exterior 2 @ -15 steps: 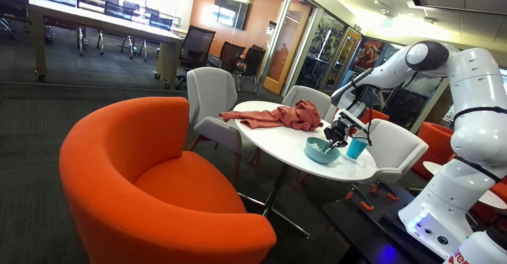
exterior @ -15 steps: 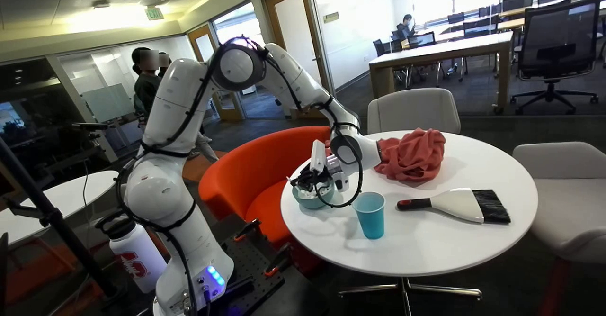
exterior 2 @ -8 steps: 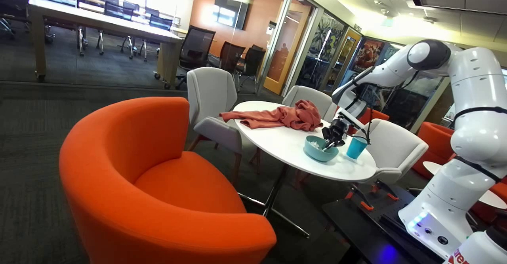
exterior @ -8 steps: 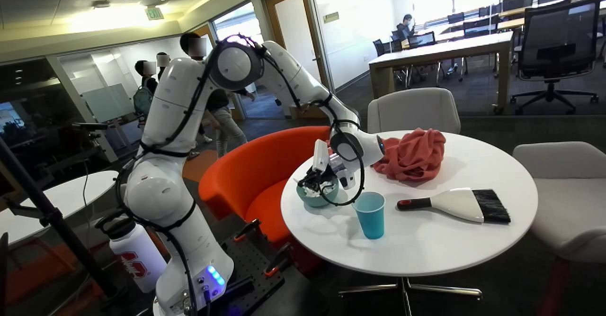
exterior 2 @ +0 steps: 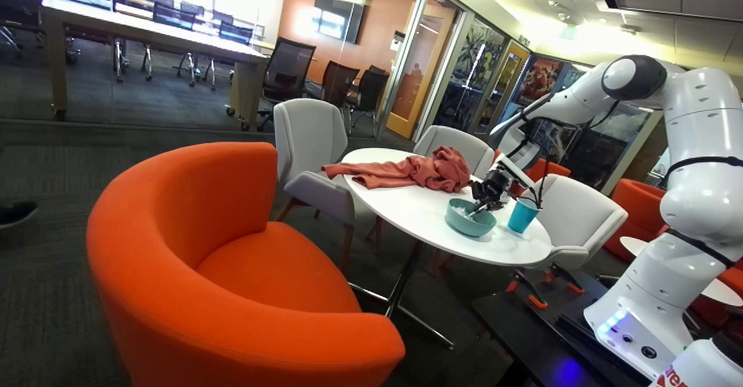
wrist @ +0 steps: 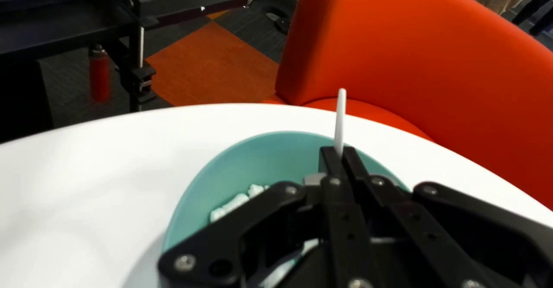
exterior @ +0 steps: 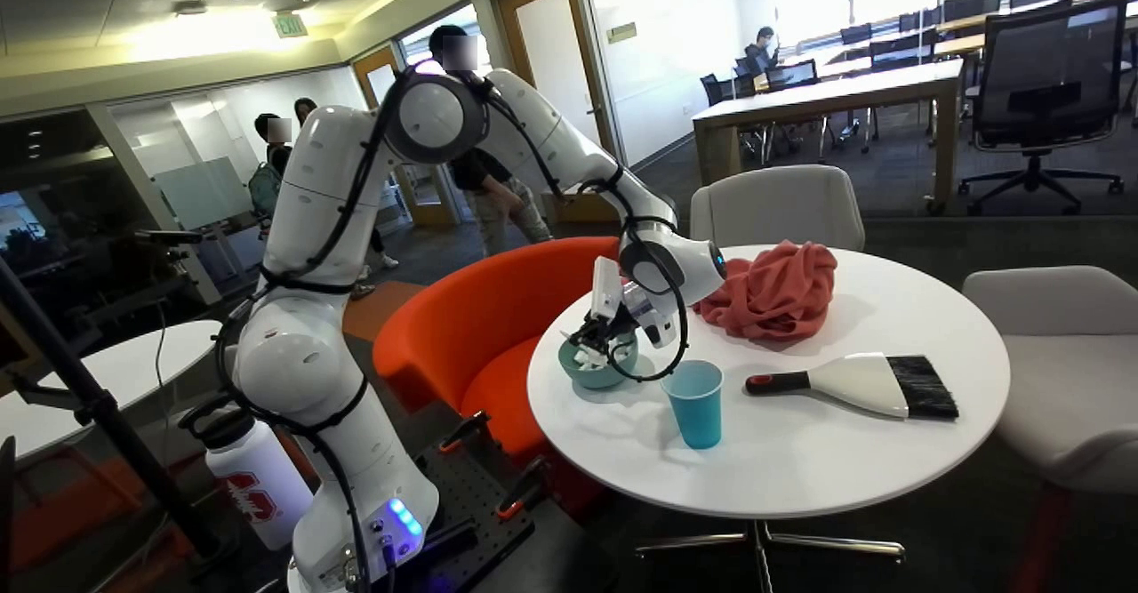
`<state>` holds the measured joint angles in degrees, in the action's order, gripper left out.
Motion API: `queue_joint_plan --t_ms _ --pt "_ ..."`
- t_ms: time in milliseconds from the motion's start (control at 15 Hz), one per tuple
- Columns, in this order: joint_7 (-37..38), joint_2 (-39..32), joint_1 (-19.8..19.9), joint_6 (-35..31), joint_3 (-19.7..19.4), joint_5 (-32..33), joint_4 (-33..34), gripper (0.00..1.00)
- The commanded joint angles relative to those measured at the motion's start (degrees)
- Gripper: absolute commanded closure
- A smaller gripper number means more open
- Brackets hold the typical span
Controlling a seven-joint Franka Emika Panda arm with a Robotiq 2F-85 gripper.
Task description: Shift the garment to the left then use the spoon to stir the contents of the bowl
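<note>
Here, spoon between the jaws.

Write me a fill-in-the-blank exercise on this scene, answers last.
Around the thin white spoon, the black gripper is not open but ____.
The white lumps lie not beside but ____ the round teal bowl.
The tapered blue cup is not tipped over but ____.
The crumpled reddish-pink fabric garment rests on a round table coloured ____.
Missing words: shut; inside; upright; white.
</note>
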<state>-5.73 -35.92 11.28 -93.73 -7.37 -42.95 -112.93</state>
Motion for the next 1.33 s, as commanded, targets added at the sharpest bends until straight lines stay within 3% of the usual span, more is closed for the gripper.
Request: queue_joint_plan --t_ms 0,267,533,1000,1133,1267 --pt "-2.98 2.83 0.13 -5.54 0.41 -1.92 -3.18 0.99" --pt "-7.53 4.0 0.72 -8.8 1.44 -5.01 -4.65 0.99" --pt "-9.84 4.56 1.18 -4.78 2.03 -6.26 -4.96 0.99" --pt "-2.33 5.07 0.29 5.94 0.77 -4.24 -4.81 0.99" --pt "1.17 5.43 -0.31 5.84 -0.06 -4.3 -5.15 0.99" --pt "4.51 7.18 -1.77 1.03 -1.14 -4.49 -7.07 0.99"
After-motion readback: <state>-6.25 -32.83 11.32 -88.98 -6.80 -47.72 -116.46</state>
